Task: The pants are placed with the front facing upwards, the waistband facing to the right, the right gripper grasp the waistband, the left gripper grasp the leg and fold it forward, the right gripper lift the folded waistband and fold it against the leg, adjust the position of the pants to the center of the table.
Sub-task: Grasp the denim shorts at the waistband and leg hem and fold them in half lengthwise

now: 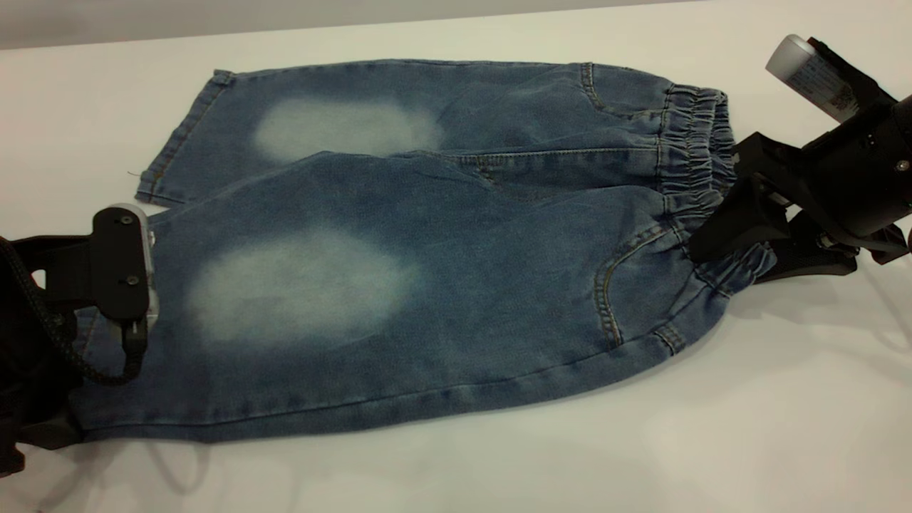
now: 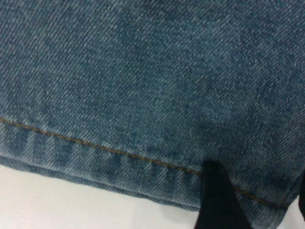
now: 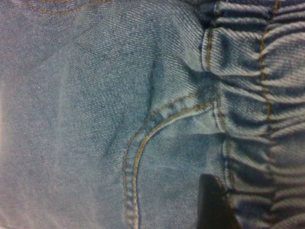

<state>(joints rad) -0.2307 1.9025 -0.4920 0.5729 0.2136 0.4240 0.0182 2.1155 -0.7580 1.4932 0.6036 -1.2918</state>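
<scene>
White matte desk (image 1: 748, 427) is filling my exterior view, and the denim pants (image 1: 427, 285) are lying flat across it, front up, gathered elastic waistband (image 1: 702, 153) pointing toward the right arm and both leg hems toward the left arm. The two legs are lying side by side, the near one overlapping the far one along the middle seam, each showing a pale faded oval patch.

I am seeing the right end effector (image 1: 737, 224) sitting at the near part of the waistband, its black fingers touching the gathered cloth; my right wrist view is showing one dark fingertip (image 3: 212, 202) resting on the elastic beside the tan-stitched pocket curve. I cannot tell whether it is gripping.

I am seeing the left end effector (image 1: 121, 313) sitting over the hem of the near leg, with one dark finger (image 2: 217, 200) lying on the hem stitching in my left wrist view; whether it is clamping I cannot tell.
</scene>
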